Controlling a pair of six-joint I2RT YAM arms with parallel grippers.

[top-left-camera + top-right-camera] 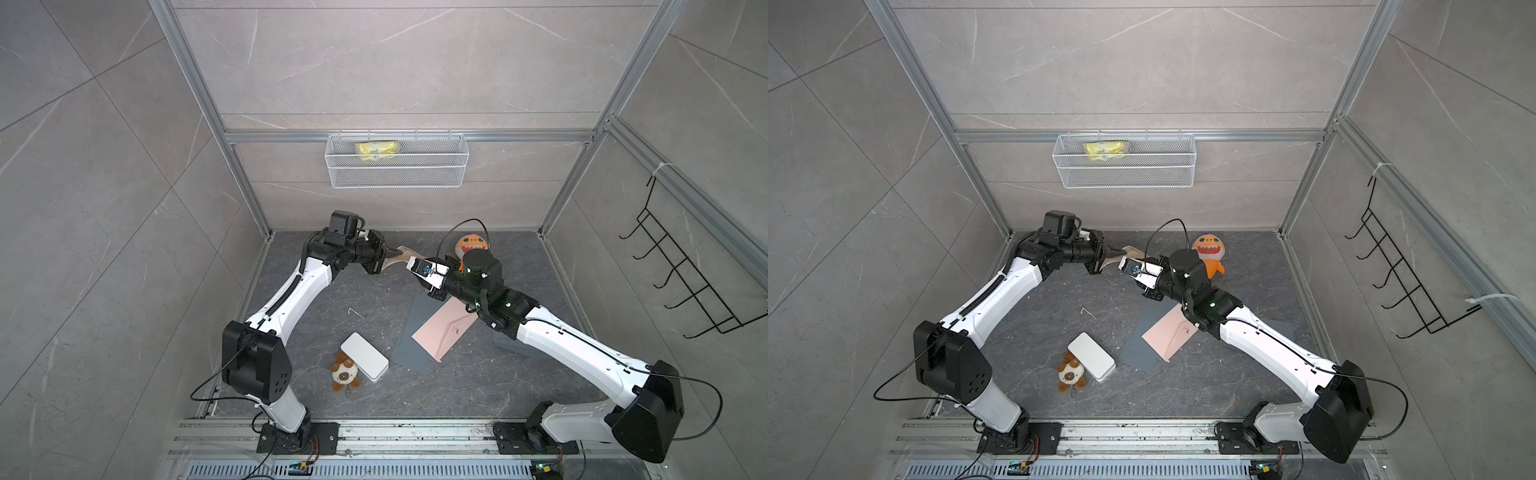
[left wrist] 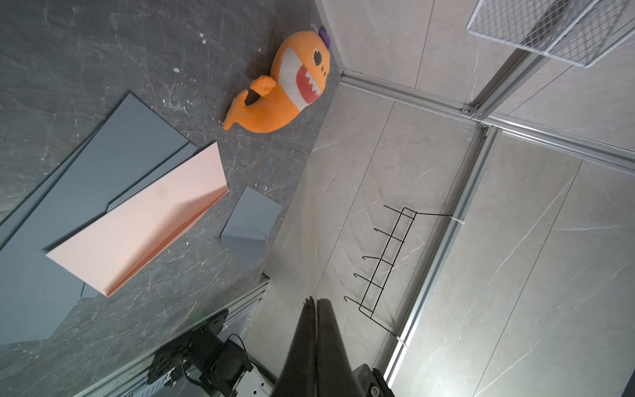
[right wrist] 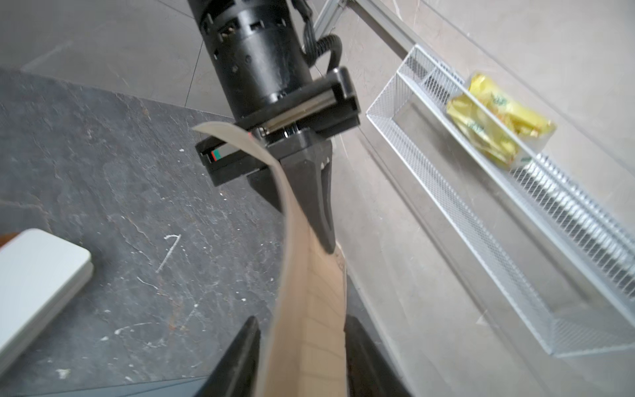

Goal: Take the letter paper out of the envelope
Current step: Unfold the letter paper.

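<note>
You are at the handover, by the look of it. The letter paper (image 3: 309, 302) is out of the pink envelope (image 1: 444, 328), which lies flat on the grey sheets (image 1: 409, 347) on the table, well apart from the paper. The paper hangs in the air between your two arms, curling over at its free end. Your left gripper (image 3: 329, 245) has its jaws pressed together on the sheet; the left wrist view shows only a thin edge between its fingers. Your right gripper (image 3: 301, 323) has its jaws spread on either side of the sheet, with no pinch visible. Next, I judge, you draw the right arm straight back without snagging the sheet. Then the left carries the paper to a bare patch of table and sets it down flat.
</note>
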